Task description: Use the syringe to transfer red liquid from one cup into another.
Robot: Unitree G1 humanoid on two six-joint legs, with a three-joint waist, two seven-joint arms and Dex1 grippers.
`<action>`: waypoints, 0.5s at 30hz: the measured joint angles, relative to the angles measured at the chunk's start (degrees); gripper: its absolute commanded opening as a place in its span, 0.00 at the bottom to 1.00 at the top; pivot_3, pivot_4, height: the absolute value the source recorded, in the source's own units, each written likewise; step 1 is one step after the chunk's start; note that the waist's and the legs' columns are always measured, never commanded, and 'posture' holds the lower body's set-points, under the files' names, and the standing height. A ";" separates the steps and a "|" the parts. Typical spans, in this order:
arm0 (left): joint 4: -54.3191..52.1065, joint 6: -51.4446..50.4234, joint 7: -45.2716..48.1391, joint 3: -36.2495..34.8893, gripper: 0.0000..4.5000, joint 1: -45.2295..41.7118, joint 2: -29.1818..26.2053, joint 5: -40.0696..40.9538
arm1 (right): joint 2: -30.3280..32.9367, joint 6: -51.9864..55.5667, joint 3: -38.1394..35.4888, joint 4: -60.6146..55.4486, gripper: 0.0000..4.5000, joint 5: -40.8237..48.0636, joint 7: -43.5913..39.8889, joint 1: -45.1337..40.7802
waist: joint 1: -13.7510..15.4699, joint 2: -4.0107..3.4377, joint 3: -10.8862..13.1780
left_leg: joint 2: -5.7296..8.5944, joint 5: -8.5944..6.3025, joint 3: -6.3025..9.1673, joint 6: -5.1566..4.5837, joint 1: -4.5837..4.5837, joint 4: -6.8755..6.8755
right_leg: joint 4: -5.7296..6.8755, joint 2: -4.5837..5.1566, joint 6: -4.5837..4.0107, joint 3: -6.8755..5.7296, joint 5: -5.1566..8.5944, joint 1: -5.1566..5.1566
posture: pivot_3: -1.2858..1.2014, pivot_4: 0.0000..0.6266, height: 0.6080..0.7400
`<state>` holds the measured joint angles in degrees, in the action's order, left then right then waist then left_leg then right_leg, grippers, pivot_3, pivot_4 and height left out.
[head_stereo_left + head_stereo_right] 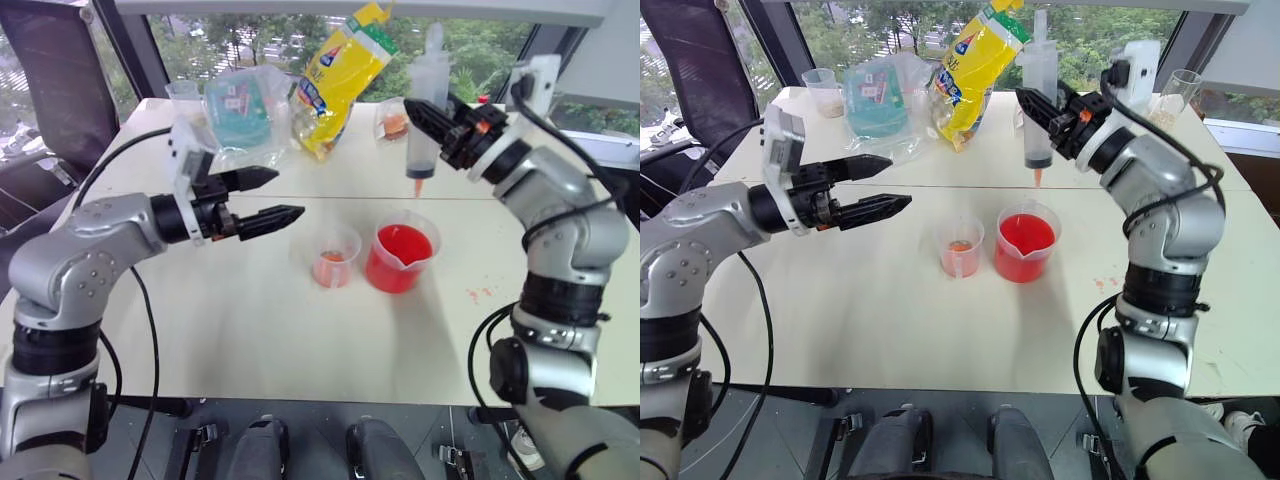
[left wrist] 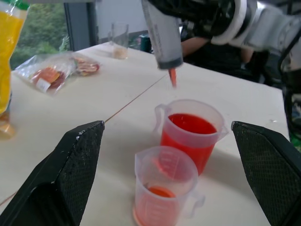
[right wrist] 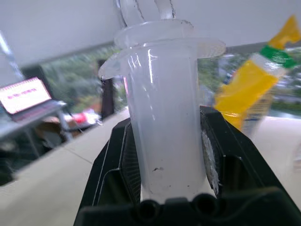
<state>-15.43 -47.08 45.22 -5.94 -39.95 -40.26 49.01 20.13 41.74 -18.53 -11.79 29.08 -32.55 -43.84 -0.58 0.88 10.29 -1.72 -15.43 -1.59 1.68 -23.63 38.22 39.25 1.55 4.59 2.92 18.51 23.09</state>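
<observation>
Right wrist view shows my right pincer clamped on the syringe — upright above the beaker. I should lower straight, tip into red liquid; left pincer open.

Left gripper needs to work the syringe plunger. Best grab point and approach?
Grip the white plunger top, above the syringe barrel, coming level from the left gripper side. The syringe hangs upright, tip over the beaker; the right gripper clamps mid-barrel, leaving the plunger end free.

Bright red liquid (clear beaker), orange-tipped translucent syringe
</observation>
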 measured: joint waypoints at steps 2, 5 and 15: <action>1.09 0.40 1.16 0.98 1.00 -1.76 0.71 -0.78 | -1.14 -1.22 0.09 -2.55 0.30 1.34 0.33 3.90 | -0.22 0.00 0.00 | 0.00 0.00 -0.03 0.00 0.00 -0.02 | 0.01 -0.02 0.00 0.01 0.00 0.02 | 0.52 0.24 1.00; 3.17 0.89 2.98 2.67 1.00 -4.20 2.15 -1.69 | -2.35 -3.65 0.20 -4.93 0.30 2.07 1.10 9.84 | -0.51 -0.01 0.00 | -0.04 0.01 -0.05 0.01 0.03 -0.04 | 0.03 -0.09 0.00 0.02 0.00 0.07 | 0.52 0.24 1.00; 8.78 1.10 7.12 6.42 1.00 -11.47 8.91 -2.36 | -4.55 -16.09 6.84 -4.33 0.30 -0.81 0.67 20.82 | -0.51 -0.02 0.01 | -0.05 0.03 -0.07 0.04 0.05 -0.03 | 0.06 -0.19 0.00 0.06 0.00 0.07 | 0.52 0.24 1.00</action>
<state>-6.65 -45.98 52.34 0.48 -51.42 -31.36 46.65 15.58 25.65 -11.70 -16.12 28.27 -31.88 -23.02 -1.10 0.86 10.30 -1.77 -15.40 -1.65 1.73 -23.58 38.19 39.31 1.36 4.59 2.98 18.51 23.16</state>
